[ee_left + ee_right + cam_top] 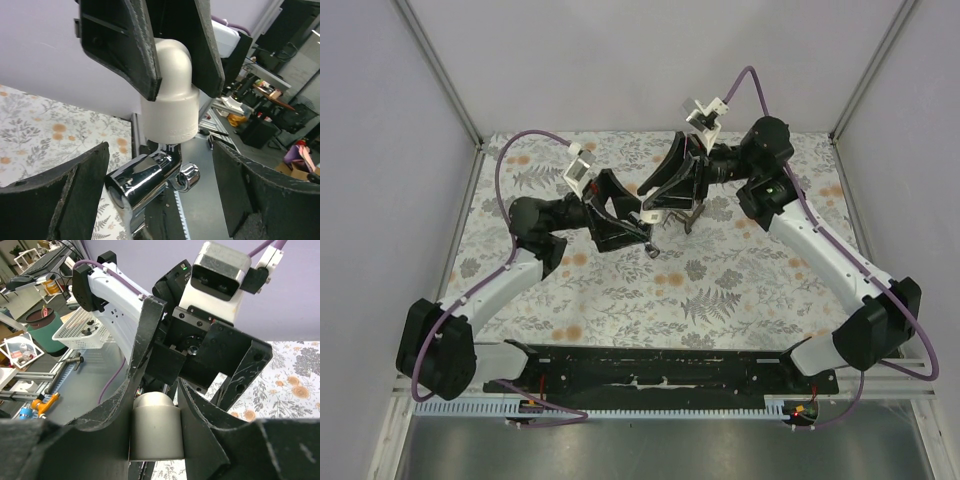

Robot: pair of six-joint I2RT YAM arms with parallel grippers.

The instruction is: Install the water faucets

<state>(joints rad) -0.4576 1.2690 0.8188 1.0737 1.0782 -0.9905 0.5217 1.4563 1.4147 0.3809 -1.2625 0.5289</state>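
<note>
- The faucet [145, 182] is chrome. It sits directly under the wide end of the fitting [170, 100] and touches it. Its barrel angles down toward the left wrist camera, and a rounded knob shows at its side.
- The left gripper [160, 150] has its jaws wide and holds nothing. 1 finger stands on each side of the faucet, just below the fitting, and both are apart from it.
- The right gripper [180, 87] is clamped on the fitting, a white elbow piece, with its 2 fingers pressing on the bend above the wide end. In the right wrist view the fitting [155, 427] fills the gap between the pads.
- The left arm [500, 285] comes in from the fitting's left. Its white link rises from the near-left base to a dark elbow, and the wrist then turns right, bringing the left gripper [635, 218] up beside the fitting.
- The right arm [820, 245] comes in from the fitting's right. Its white link climbs from the near-right base to an elbow past the fitting, and the wrist folds back left to the right gripper [660, 205].
- The table [720, 290] has a floral cover and lies below the fitting. The 2 grippers meet over its middle.
- The basket [70, 335] is white mesh and sits off the table, far beyond the fitting and past the left arm. It holds a few small dark pieces [90, 331], too small to tell apart.
</note>
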